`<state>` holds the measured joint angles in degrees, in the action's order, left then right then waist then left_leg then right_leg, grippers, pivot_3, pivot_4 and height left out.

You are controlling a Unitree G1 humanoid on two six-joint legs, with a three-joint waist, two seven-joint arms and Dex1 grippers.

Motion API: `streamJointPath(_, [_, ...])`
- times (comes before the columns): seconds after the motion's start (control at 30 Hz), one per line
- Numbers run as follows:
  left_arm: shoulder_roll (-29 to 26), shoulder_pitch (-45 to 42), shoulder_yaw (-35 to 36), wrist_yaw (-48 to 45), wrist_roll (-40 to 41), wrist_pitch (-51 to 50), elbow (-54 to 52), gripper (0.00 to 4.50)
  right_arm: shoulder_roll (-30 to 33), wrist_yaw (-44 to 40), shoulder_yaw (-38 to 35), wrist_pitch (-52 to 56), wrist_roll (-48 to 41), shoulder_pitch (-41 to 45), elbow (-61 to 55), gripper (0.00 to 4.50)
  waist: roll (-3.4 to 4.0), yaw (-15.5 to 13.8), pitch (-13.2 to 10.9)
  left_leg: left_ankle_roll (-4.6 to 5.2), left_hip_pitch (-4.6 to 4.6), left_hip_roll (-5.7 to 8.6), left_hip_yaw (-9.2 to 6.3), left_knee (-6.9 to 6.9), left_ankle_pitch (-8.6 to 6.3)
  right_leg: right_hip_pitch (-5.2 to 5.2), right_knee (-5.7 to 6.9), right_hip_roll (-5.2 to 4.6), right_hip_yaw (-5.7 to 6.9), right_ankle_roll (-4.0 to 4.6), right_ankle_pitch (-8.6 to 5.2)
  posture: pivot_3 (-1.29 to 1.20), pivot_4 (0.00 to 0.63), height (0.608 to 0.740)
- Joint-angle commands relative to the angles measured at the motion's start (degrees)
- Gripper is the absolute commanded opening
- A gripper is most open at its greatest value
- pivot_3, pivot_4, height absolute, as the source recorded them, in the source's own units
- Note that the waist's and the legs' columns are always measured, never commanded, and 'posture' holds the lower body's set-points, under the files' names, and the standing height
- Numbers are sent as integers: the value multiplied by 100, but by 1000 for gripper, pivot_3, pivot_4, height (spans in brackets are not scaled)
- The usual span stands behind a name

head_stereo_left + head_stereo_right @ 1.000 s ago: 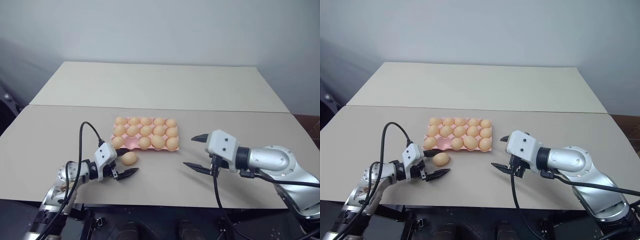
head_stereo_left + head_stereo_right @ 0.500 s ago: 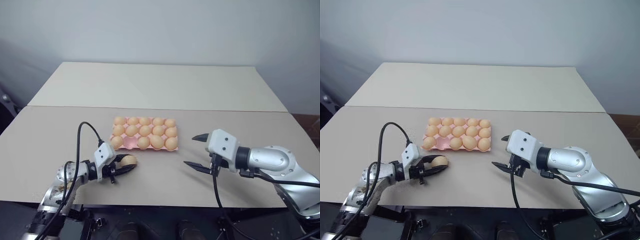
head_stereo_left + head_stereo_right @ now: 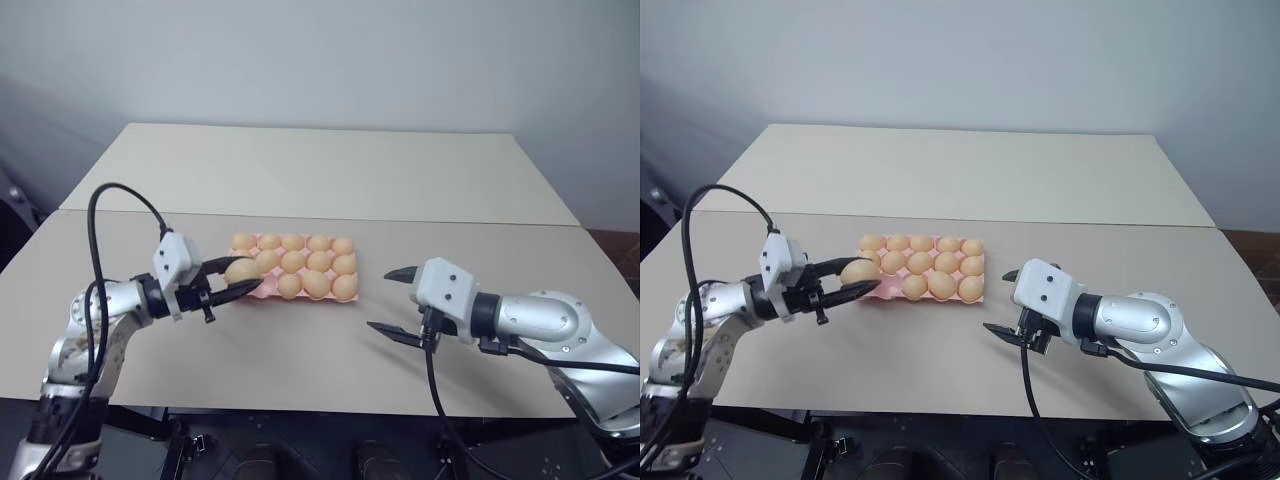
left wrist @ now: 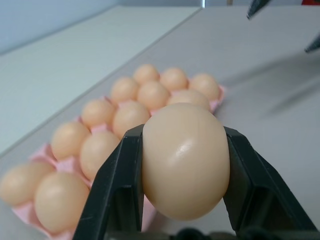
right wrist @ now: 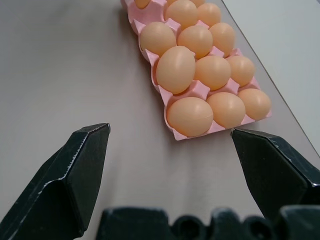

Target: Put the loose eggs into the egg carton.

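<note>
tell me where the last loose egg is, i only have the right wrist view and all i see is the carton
Observer: The left end effector is shut on the egg and holds it off the table, by the left front corner of the egg carton.
Operator: any cup free for it
Observer: One, it seems: bare pink shows at the free cup, front row, second from the left, right beside the held egg.
Operator: anything else loose out there
Observer: No other loose eggs lie on the table.
</note>
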<state>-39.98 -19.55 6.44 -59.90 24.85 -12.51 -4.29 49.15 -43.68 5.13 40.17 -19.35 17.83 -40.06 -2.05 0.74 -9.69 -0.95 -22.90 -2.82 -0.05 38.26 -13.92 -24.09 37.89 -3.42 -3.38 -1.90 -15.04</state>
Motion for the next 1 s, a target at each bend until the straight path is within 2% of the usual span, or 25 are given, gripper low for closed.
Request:
streamJointPath(0.03, [62,-332,-255,24,-309,193,384,1724,3,-12,-242,-138,-69,84,-283,4500,0,25,0,0,0,0,0,0,0,0,0,0,0,0,0,0,150,740])
streamJointPath(0.2, [82,-749,-667,-103,-879,618,1237,1724,24,35,-383,-34,-144,84,-477,4500,0,25,0,0,-1,1,0,0,0,-3,2,1,-2,0,0,0,150,740])
streamJointPath(0.33, [152,-969,-662,-291,-839,751,1593,1724,46,82,-428,20,-153,49,-542,4500,0,14,0,0,-2,0,1,0,0,-4,2,1,-2,0,0,0,150,740])
streamJointPath(0.57, [260,-1085,-593,-404,-876,1148,1837,3995,81,110,-422,39,-117,-43,-560,4500,0,7,0,0,-4,0,0,3,0,-3,2,1,-2,0,0,0,150,740])
streamJointPath(0.73, [251,-1036,-543,-92,-1057,1356,1950,3995,87,93,-407,36,-115,-34,-513,4500,0,18,0,0,-2,0,0,4,0,-2,5,1,-2,0,0,0,150,740])
streamJointPath(1.0, [-134,-311,177,-348,-160,793,773,3995,136,9,-407,-57,-124,-43,-410,4500,0,38,0,0,-6,-1,0,4,0,-7,5,1,-2,0,0,0,150,740])
